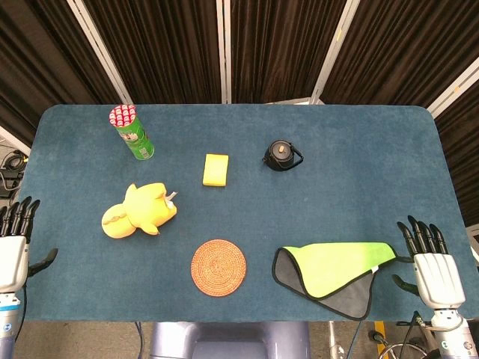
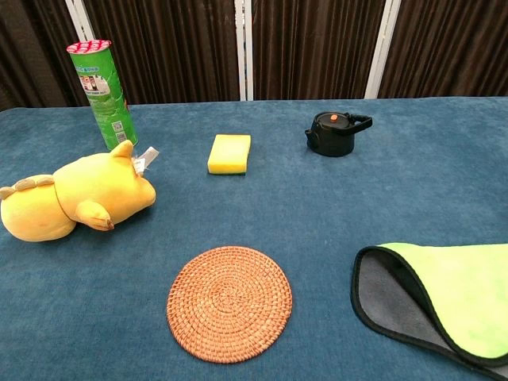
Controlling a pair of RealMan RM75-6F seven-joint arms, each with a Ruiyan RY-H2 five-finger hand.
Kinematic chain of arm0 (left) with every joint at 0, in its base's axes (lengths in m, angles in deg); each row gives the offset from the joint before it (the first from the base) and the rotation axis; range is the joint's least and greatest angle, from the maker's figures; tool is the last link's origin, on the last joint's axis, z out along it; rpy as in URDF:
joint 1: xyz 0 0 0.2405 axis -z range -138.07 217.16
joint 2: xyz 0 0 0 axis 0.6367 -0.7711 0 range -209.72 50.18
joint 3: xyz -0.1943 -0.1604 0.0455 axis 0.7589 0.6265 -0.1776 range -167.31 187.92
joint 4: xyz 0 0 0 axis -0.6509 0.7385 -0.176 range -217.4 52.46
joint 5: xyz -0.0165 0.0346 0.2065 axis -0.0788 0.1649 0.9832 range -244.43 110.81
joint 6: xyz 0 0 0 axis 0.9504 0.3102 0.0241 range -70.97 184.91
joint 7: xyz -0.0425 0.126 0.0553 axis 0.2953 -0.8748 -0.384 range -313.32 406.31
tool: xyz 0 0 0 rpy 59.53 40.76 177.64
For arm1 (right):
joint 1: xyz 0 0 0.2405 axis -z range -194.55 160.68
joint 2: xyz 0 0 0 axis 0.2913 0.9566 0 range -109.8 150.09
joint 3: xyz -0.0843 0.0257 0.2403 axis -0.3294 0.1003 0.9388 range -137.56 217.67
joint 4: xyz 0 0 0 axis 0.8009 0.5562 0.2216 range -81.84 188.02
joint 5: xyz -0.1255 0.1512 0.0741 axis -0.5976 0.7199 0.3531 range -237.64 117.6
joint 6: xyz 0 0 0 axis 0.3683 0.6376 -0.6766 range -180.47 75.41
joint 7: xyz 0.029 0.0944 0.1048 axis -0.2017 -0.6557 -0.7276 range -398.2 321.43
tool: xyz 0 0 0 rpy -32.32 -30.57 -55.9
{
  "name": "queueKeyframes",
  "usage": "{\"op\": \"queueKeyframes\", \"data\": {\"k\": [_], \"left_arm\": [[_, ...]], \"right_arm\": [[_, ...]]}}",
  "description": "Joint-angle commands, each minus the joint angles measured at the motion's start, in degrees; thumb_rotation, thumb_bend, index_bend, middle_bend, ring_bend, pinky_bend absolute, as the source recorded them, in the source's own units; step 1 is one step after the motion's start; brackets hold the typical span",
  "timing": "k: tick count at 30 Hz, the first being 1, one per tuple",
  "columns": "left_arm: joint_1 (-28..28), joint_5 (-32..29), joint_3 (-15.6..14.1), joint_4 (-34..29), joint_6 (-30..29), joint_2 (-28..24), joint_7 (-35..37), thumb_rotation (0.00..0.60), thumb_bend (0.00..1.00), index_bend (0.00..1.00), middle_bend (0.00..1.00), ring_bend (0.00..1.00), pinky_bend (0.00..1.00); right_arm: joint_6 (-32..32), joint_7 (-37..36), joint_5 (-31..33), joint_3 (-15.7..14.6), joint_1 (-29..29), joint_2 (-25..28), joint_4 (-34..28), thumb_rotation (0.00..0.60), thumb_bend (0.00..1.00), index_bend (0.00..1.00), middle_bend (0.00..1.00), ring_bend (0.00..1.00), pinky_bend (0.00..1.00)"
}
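Note:
My left hand [image 1: 13, 243] hovers at the table's left front edge, fingers apart and holding nothing. My right hand [image 1: 432, 262] sits at the right front edge, fingers spread and empty, just right of a folded green-and-grey cloth [image 1: 335, 268] [image 2: 444, 300]. A yellow plush toy [image 1: 141, 210] [image 2: 75, 198] lies on its side at the left. A round woven coaster [image 1: 218, 267] [image 2: 229, 302] lies near the front centre. Neither hand shows in the chest view.
A green can with a red-and-white top [image 1: 132, 132] [image 2: 101, 89] stands at the back left. A yellow sponge [image 1: 215, 169] [image 2: 229, 153] and a small black teapot [image 1: 281, 155] [image 2: 334, 132] sit mid-table on the blue cloth surface [image 1: 337, 194]. Dark curtains hang behind.

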Motion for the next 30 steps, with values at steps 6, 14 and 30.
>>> {"op": "queueKeyframes", "data": {"k": [6, 14, 30], "left_arm": [[0.09, -0.06, -0.02, 0.06, 0.21, 0.05, 0.08, 0.600, 0.23, 0.00, 0.00, 0.00, 0.00], [0.41, -0.70, 0.18, 0.29, 0.98, -0.06, 0.29, 0.600, 0.23, 0.00, 0.00, 0.00, 0.00], [1.49, -0.83, 0.23, 1.72, 2.42, 1.34, 0.42, 0.600, 0.64, 0.00, 0.00, 0.00, 0.00]], "right_arm": [[-0.20, 0.03, 0.14, -0.01, -0.04, -0.03, -0.03, 0.600, 0.02, 0.00, 0.00, 0.00, 0.00], [-0.69, 0.51, 0.33, 0.00, -0.27, -0.24, -0.09, 0.600, 0.02, 0.00, 0.00, 0.00, 0.00], [-0.56, 0.54, 0.23, -0.17, -0.13, -0.19, -0.22, 0.600, 0.02, 0.00, 0.00, 0.00, 0.00]]}}
